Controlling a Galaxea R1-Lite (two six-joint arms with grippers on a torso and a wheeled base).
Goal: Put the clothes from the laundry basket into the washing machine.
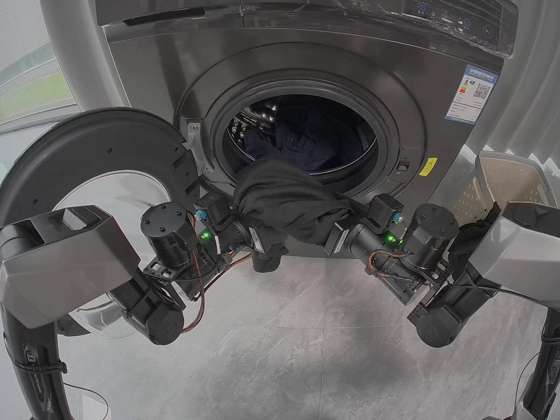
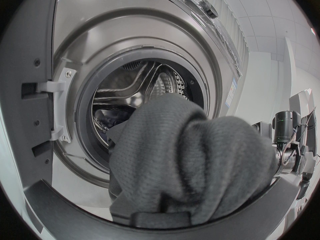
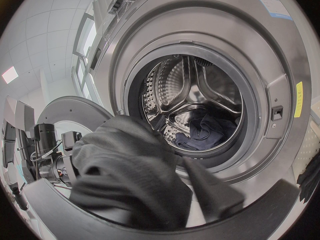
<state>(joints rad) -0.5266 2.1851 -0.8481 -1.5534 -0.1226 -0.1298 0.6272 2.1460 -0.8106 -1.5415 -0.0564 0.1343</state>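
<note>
A dark grey garment (image 1: 286,199) hangs bunched between my two arms, just below the washing machine's round opening (image 1: 382,141), its top edge lying on the lower rim. My left gripper (image 1: 265,243) is shut on its left end and my right gripper (image 1: 332,234) is opening at its right end; cloth covers both sets of fingertips. The garment (image 2: 186,157) bulks large in the left wrist view and, as the same garment (image 3: 126,164), in the right wrist view. Navy clothes (image 3: 203,132) lie at the bottom of the steel drum. The white laundry basket (image 1: 513,182) stands to the right, with dark cloth (image 1: 466,234) in it.
The machine's round door (image 1: 99,147) is swung fully open to the left, behind my left arm. Grey tiled floor (image 1: 291,345) stretches in front of the machine. The basket stands close against the machine's right side.
</note>
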